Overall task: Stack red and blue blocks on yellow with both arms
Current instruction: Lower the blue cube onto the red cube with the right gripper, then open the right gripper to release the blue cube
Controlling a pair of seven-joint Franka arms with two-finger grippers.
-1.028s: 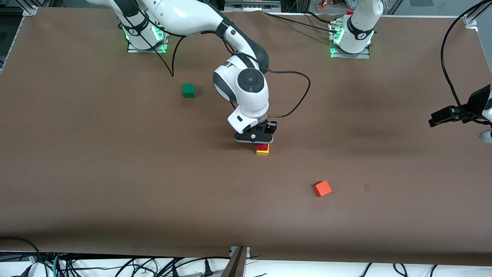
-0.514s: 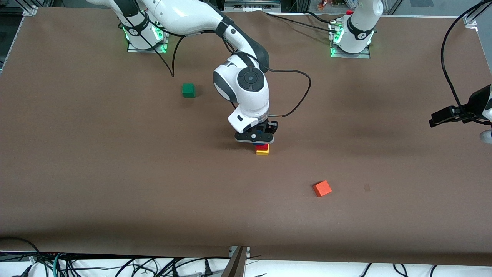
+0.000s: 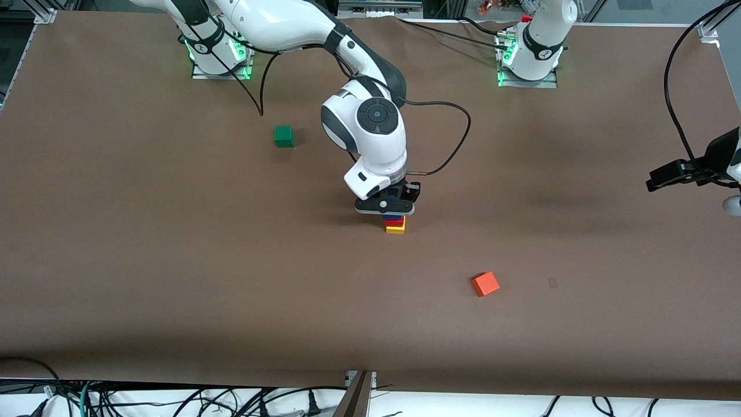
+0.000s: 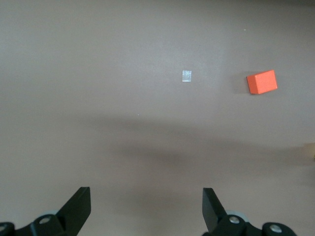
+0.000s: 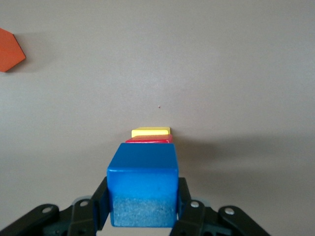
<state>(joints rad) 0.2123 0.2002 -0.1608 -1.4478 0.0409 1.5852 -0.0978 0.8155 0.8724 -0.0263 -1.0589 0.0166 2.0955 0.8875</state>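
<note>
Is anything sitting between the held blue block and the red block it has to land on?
Nothing visible. The right end effector holds the blue block directly above the red block, which sits on the yellow block; the orange cube lies well away.

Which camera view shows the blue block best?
The right wrist view: the blue block fills the foreground, held between the right gripper fingers above the red block and the yellow block. In the front view only a blue sliver shows under that gripper. The left wrist view does not show it.
</note>
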